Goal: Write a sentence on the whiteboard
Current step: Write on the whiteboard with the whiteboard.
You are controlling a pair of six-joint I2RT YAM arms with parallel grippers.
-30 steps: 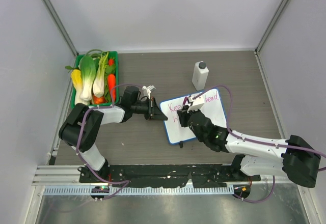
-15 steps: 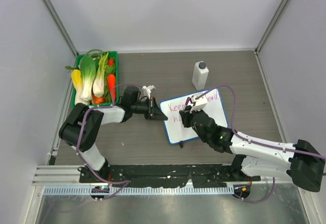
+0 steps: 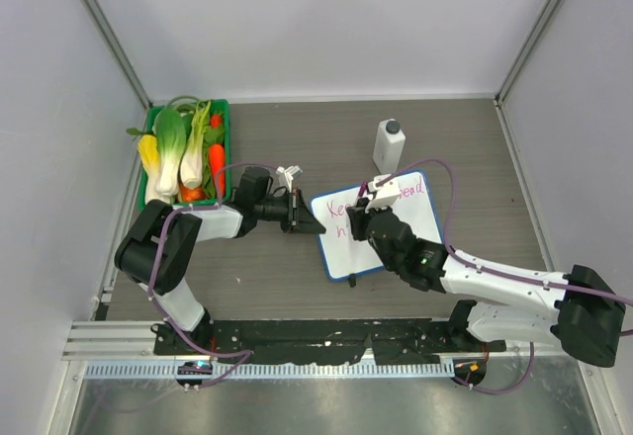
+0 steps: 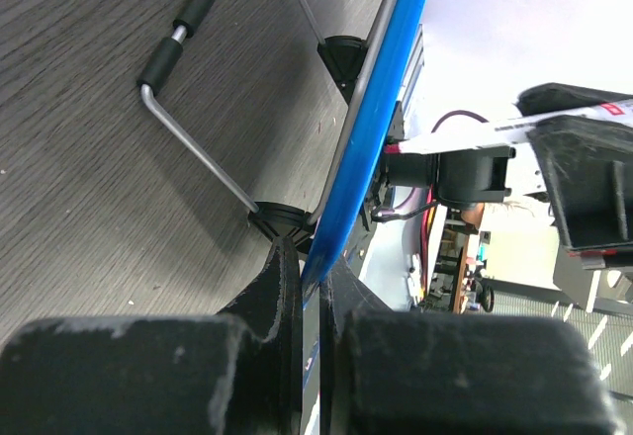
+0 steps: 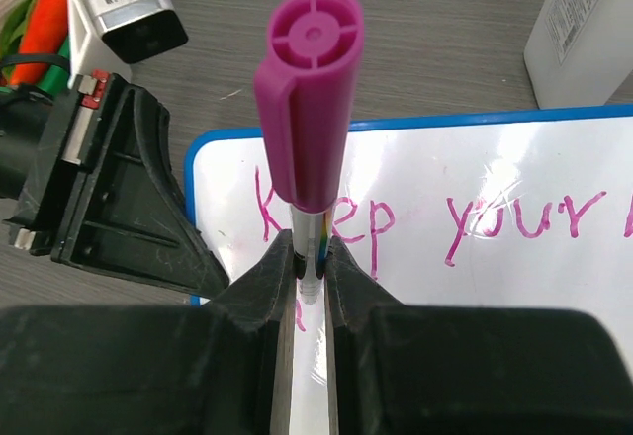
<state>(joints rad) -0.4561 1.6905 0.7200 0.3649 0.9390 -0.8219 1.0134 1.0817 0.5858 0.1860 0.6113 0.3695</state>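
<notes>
The whiteboard (image 3: 420, 219), white with a blue rim, stands tilted mid-table. The sentence (image 3: 409, 190) in pink-red marker reads "Keep your head", with a few strokes begun on a second line; "Keep your" (image 5: 514, 219) shows in the right wrist view. My left gripper (image 3: 309, 220) is shut on the board's left edge, its jaws pinching the blue rim (image 4: 371, 109). My right gripper (image 3: 366, 221) is shut on a marker (image 5: 309, 109) with a magenta cap on its back end. It holds the marker over the board's left part, below "Keep". The tip is hidden.
A white bottle (image 3: 389, 146) with a dark cap stands just behind the board and also shows in the right wrist view (image 5: 584, 30). A green crate (image 3: 150, 129) of vegetables sits at the back left. The board's wire stand (image 4: 193, 148) rests on the table behind it.
My right gripper with the marker shifted slightly right, then back left and up over the board's left part. The left arm and the board have not moved.
</notes>
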